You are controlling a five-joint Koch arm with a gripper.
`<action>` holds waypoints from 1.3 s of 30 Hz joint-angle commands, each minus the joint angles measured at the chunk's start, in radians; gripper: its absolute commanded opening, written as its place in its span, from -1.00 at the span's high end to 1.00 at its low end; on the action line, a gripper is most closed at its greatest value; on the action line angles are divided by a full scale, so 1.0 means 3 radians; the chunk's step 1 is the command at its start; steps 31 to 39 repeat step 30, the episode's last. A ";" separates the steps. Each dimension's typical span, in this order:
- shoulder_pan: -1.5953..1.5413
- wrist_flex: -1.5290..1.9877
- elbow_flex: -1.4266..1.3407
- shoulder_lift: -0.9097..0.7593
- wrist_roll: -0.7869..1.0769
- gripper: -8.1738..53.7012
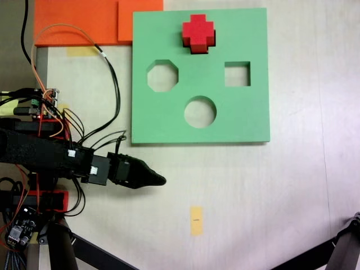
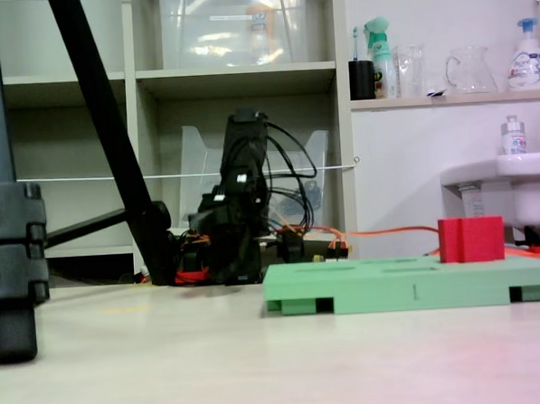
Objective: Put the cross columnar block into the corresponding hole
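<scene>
The red cross columnar block (image 1: 198, 32) stands upright on the green foam board (image 1: 247, 112), near the board's top edge in a fixed view. From the side, the red block (image 2: 471, 238) rises above the board (image 2: 392, 286) at its right end. The plus-shaped hole is hidden; only a dark sliver shows around the block's base. Octagonal (image 1: 162, 76), square (image 1: 237, 73) and round (image 1: 200, 111) cutouts lie bare. My black gripper (image 1: 159, 180) moves low over the table, below and left of the board, jaws together in a point with nothing in them. The arm (image 2: 239, 213) is folded behind the board.
Orange foam sheets (image 1: 84, 22) lie at the top left against the board. Cables (image 1: 109, 79) loop left of the board. A yellow tape strip (image 1: 196, 220) marks the table. Tripod legs (image 1: 343, 247) (image 2: 8, 225) stand at the near corners.
</scene>
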State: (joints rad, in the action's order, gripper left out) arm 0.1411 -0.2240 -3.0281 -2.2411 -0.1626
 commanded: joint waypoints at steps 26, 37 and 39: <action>-0.0143 0.0501 -0.0353 -0.0123 0.0445 -0.36; -0.0143 0.0501 -0.0353 -0.0123 0.0445 -0.36; -0.0143 0.0501 -0.0353 -0.0123 0.0445 -0.36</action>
